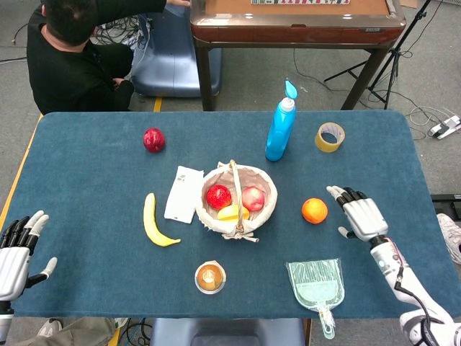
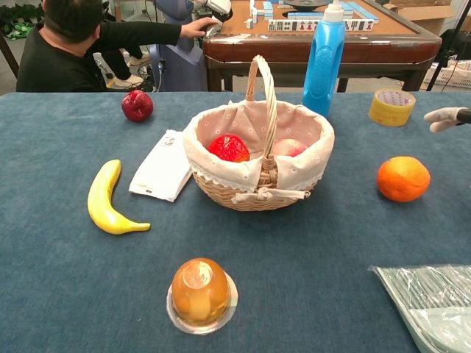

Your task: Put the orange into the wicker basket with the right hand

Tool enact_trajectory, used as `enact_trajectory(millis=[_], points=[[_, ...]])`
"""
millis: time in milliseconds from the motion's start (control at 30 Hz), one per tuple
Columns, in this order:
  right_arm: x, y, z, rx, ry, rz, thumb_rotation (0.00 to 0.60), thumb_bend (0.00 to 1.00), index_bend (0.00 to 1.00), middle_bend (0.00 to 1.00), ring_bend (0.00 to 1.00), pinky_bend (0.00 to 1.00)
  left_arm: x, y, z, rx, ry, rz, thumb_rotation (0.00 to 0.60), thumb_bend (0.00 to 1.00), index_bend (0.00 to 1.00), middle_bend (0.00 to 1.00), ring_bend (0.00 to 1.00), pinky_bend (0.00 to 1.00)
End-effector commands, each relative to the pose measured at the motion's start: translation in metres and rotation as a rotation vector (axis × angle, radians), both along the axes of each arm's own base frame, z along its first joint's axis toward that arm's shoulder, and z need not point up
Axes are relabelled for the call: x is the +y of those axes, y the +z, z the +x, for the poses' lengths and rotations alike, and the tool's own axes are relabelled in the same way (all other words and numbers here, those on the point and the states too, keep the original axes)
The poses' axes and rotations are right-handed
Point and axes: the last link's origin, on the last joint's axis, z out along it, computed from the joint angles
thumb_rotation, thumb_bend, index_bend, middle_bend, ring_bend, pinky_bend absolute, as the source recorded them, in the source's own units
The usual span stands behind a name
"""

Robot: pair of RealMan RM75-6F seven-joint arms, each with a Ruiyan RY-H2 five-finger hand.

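Bagged plastic dustpan (image 1: pixel 315 285) on the table just left of the right hand (image 1: pixel 360 216) and nearer the robot; yellow tape roll (image 1: pixel 330 137) beyond the hand, slightly left, well apart from it; blue bottle (image 1: pixel 280 130) upright, further left of the tape; jelly cup (image 1: pixel 210 277) far left of the hand, near the table's front edge; banana (image 1: pixel 155 223) and white packet (image 1: pixel 184 193) further left still; dark red fruit (image 1: pixel 153 139) far left and beyond; person in black (image 1: pixel 68 61) and mahjong table (image 1: pixel 295 18) past the table's far edge.

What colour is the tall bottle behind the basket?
Bright blue bottle with a white neck; the chest view shows it best.
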Motion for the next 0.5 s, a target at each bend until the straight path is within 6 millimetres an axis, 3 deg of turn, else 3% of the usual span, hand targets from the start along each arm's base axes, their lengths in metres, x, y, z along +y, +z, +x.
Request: enact_trajectory(millis=[33,333,433,500], points=[[-0.009,-0.013,0.003,0.002,0.000,0.011,0.600,0.19,0.05,0.14,0.10,0.24,0.000,0.000,0.000,0.001,0.001,-0.002,0.600,0.33,0.04,0.00,0.00,0.00],[-0.020,-0.042,0.009,0.026,0.003,0.057,0.600,0.21,0.07,0.19,0.11,0.28,-0.001,0.001,-0.001,0.000,0.003,0.001,0.600,0.33,0.04,0.00,0.00,0.00],[-0.022,-0.049,0.010,0.034,0.005,0.063,0.600,0.24,0.15,0.24,0.16,0.33,-0.001,0.002,-0.002,-0.002,0.005,0.004,0.600,0.33,0.04,0.00,0.00,0.00],[-0.024,-0.051,0.011,0.039,0.009,0.060,0.600,0.30,0.25,0.30,0.22,0.39,-0.002,0.003,-0.002,-0.002,0.007,0.006,0.600,0.33,0.04,0.00,0.00,0.00]])
